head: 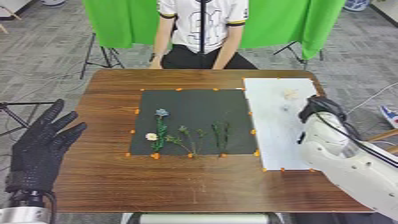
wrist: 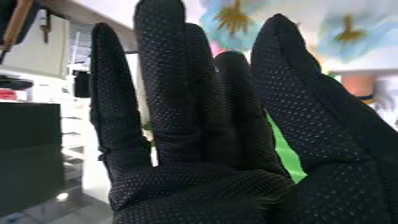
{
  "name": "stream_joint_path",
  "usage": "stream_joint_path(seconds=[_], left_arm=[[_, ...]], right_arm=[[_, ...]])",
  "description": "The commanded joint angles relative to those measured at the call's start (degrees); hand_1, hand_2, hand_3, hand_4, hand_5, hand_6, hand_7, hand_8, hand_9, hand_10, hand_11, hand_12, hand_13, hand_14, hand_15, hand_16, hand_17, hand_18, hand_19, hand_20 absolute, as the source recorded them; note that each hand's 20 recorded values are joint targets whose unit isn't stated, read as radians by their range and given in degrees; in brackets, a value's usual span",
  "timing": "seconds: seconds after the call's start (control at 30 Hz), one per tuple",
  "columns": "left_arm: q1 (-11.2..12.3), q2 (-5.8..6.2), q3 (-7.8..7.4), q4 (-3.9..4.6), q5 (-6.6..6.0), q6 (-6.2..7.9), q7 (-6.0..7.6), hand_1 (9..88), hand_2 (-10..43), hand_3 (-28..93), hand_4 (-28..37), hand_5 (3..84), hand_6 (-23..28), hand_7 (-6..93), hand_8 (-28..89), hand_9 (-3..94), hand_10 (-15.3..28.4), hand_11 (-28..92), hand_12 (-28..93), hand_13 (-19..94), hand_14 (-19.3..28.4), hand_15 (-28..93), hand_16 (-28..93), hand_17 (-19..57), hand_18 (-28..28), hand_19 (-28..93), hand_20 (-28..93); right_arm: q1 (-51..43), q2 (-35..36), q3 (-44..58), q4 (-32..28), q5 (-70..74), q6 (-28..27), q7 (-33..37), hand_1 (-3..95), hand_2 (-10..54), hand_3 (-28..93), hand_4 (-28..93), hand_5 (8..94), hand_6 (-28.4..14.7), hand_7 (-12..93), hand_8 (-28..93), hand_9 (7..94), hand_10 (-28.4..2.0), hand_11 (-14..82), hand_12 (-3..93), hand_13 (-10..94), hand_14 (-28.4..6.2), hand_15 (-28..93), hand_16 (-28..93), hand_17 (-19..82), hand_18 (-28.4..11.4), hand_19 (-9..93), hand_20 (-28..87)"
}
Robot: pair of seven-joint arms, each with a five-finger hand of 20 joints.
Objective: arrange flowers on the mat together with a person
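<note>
Bright green cloth (head: 126, 22) hangs beyond the brown wooden table (head: 111, 185), with thin black stands (head: 105, 57) near it. A grey floor (head: 37, 65), crossed by thin cables (head: 372, 96), spreads out on both sides.

Left hand (head: 40, 145), left of the head view: black fabric glove with a fine mesh-like texture, its wrist joined to a silvery-grey collar (head: 27, 197). Below, at the lower left corner, lies a white arm section (head: 21, 216); a thin dark cable (head: 53, 200) runs alongside. Right arm (head: 342, 165), lower right: smooth white casing with rounded contours and small dark marks, too small to identify. Black cables (head: 354, 139) run along its outer side towards the right hand (head: 322, 106), likewise gloved in black. Right wrist view: the right hand (wrist: 195, 195) has small, pale, raised-looking dots in rows across black fabric, with creases at the palm.
</note>
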Motion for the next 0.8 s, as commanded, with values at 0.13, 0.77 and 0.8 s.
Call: stream_joint_path(seconds=[0.13,0.77,0.8], left_arm=[[1.1,0.52,0.2,0.37,-0.68,0.32,0.55,21.5,6.3,76,-23.7,29.9,4.5,9.9,-8,28.2,14.2,17,12,20,21.5,45,-5,-9.7,19.2,38,15],[1.6,0.78,-0.57,0.01,-0.69,0.36,1.17,21.5,6.3,76,-23.6,30.0,4.5,9.9,-8,28.3,14.2,17,12,20,21.6,45,-5,-9.7,19.1,38,15],[1.7,0.31,-0.88,-0.18,-0.23,0.25,0.84,21.5,6.3,76,-23.6,30.0,4.5,9.9,-8,28.3,14.3,17,12,20,21.6,45,-5,-9.7,19.1,38,15]], right_arm=[[3.2,-0.1,-2.0,4.7,2.2,-0.1,-0.3,50.4,-9.5,71,-28,55.4,1.1,13,-12,68.0,-18.6,16.0,14.3,71,-13.5,48,13,35,-25.3,69,-4],[2.7,0.3,-4.5,1.3,-5.4,9.9,-2.7,62.1,-9.5,55,-28,86.6,4.6,14,-1,92.9,-6.5,5.4,29.1,85,-6.1,40,24,40,-21.4,66,2],[2.9,0.8,-4.7,-0.4,-6.4,10.7,-3.1,62.0,-9.5,55,-28,86.6,4.6,14,-1,93.0,-6.4,5.5,29.3,85,-6.1,40,24,40,-21.4,67,2]])
